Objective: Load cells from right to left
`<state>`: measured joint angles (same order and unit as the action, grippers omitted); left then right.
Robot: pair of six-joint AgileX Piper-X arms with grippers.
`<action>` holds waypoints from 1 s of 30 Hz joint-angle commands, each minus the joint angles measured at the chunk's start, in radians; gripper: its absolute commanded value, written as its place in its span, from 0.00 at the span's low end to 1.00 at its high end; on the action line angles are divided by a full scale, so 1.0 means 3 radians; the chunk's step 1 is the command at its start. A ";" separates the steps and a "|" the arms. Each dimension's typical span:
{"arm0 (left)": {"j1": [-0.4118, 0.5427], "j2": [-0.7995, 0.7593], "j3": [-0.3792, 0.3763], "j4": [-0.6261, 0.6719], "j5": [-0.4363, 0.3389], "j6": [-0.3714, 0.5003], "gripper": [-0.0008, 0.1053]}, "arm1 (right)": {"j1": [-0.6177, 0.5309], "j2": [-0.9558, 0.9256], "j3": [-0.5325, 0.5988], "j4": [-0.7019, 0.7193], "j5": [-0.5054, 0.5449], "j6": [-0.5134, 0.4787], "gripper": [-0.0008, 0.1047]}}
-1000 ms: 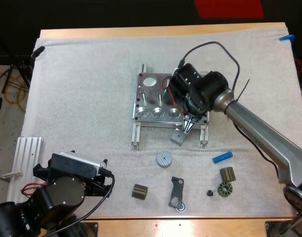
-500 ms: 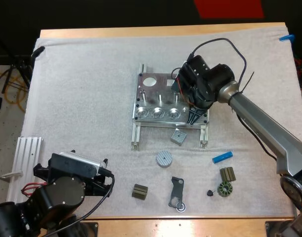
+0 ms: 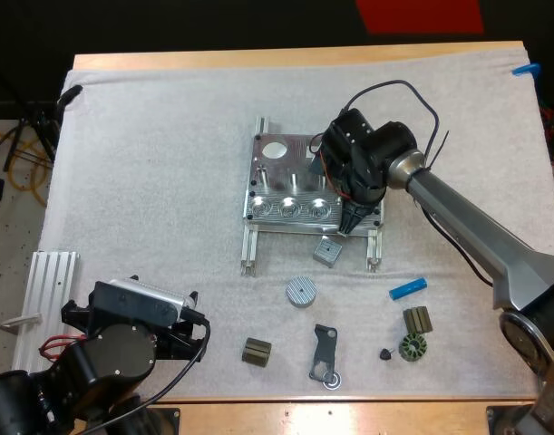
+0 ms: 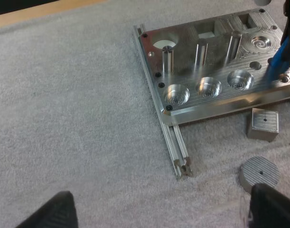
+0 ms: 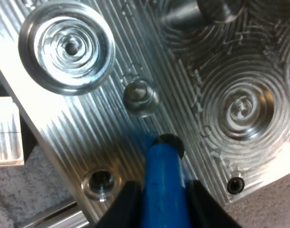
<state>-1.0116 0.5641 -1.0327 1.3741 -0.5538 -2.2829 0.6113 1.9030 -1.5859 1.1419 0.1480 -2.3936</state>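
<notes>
1. While the right gripper (image 3: 352, 217) hangs over the front right corner of the metal fixture (image 3: 278, 169), its fingers are clamped on a blue cylinder (image 5: 162, 183) from both sides, so that's the cell being loaded right now.
2. The cylinder's tip sits right at a small dark hole (image 5: 171, 140) in the plate. It looks like it's at the mouth, but I can't tell if it's actually started going in.
3. Biggest risk imo: the cylinder looks tilted from the left wrist view, not straight up. If it gets pushed down like that, it could catch on the hole's rim and jam, or skate off across the grooved plate.
4. There's a little recess just beside the hole. If the tip slides that way, it catches in the recess instead of seating.
5. If the fingers let go before it's properly in, it probably tips over and rolls off the edge onto the mat (image 3: 150, 163), near the small grey block (image 3: 327, 250).
6. A hard push could also nudge the whole fixture, since I can't see anything pinning it down.
7. The left gripper (image 3: 197, 328) is parked well away at the near left, its fingers (image 4: 50, 211) apart and holding nothing, so no clash there.
8. A second blue cylinder (image 3: 407, 289) waits on the mat to the right.
</notes>
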 commanded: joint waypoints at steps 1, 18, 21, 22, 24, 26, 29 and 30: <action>-0.0002 -0.0001 -0.0002 -0.0040 -0.0009 -0.0041 0.68 | -0.0010 0.0015 -0.0029 -0.0027 -0.0013 -0.0039 0.01; -0.0002 -0.0001 -0.0002 -0.0040 -0.0009 -0.0041 0.68 | -0.0010 0.0103 -0.0029 0.0058 -0.0051 -0.0039 0.01; -0.0002 -0.0001 -0.0002 -0.0040 -0.0009 -0.0041 0.68 | -0.0010 0.0103 -0.0029 0.0086 -0.0050 -0.0039 0.01; -0.0002 -0.0001 -0.0002 -0.0040 -0.0009 -0.0041 0.68 | -0.0010 0.0103 -0.0029 0.0086 -0.0050 -0.0039 0.01; -0.0002 -0.0001 -0.0002 -0.0040 -0.0009 -0.0041 0.68 | -0.0010 0.0103 -0.0029 0.0095 -0.0050 -0.0039 0.01; -0.0002 -0.0001 -0.0002 -0.0040 -0.0009 -0.0041 0.68 | -0.0010 0.0103 -0.0029 0.0142 -0.0050 -0.0039 0.01; -0.0002 -0.0001 -0.0002 -0.0040 -0.0009 -0.0041 0.68 | -0.0010 0.0103 -0.0029 0.0191 -0.0050 -0.0039 0.01; -0.0002 -0.0001 -0.0002 -0.0040 -0.0009 -0.0041 0.68 | -0.0010 0.0103 -0.0029 0.0183 -0.0050 -0.0039 0.01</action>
<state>-1.0116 0.5641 -1.0327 1.3741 -0.5538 -2.2829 0.6113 1.9229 -1.5978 1.1514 0.1498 -2.3987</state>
